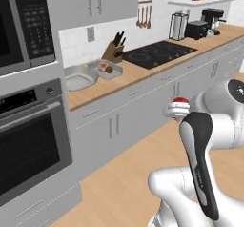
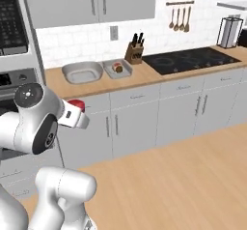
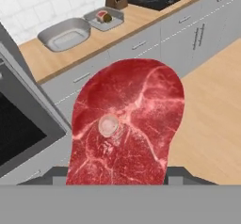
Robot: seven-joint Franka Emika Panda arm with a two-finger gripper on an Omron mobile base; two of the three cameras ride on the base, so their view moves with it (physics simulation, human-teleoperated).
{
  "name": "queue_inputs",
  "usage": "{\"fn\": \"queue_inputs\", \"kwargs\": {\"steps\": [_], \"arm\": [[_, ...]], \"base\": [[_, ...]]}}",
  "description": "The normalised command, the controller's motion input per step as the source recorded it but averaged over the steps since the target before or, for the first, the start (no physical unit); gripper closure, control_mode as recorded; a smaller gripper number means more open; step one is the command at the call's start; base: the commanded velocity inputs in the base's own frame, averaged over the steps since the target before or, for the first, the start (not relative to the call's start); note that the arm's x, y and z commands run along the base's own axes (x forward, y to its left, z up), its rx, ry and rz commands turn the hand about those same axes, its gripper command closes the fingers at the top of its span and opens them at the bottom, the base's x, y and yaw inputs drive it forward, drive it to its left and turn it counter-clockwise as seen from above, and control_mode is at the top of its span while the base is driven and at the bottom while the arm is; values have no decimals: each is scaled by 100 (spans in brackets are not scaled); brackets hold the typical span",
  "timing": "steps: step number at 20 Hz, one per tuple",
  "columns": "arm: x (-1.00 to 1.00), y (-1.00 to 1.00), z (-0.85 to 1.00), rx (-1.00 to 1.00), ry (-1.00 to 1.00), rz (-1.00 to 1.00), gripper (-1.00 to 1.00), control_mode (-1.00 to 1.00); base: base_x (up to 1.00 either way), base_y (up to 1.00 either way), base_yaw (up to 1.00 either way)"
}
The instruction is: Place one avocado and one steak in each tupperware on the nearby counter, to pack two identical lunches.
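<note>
Our claw (image 3: 115, 178) grips a marbled red steak (image 3: 124, 124), held well short of the wooden surface (image 3: 33, 56). Ahead of the claw on that surface sit two tupperwares: one grey and bare (image 3: 63, 35), one (image 3: 104, 18) beside it holding a steak and an avocado.

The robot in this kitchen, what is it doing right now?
The robot holds a raw steak in its gripper, away from the counter. The fingers are partly hidden behind the meat. On the counter stand two containers: the square one beside the knife block already holds a steak and a dark avocado, and the rounder one to its left looks empty. The steak in hand probably goes there.
</note>
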Motion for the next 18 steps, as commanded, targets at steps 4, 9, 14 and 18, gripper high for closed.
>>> {"fn": "queue_inputs", "kwargs": {"steps": [4, 9, 14, 18], "arm": [[0, 0, 0, 0, 0, 0, 100, 100], [0, 0, 0, 0, 0, 0, 100, 100], [0, 0, 0, 0, 0, 0, 100, 100], [0, 0, 0, 0, 0, 0, 100, 100]], "base": [[100, -21, 5], [99, -16, 32], [91, -2, 53], [100, -41, 35]]}}
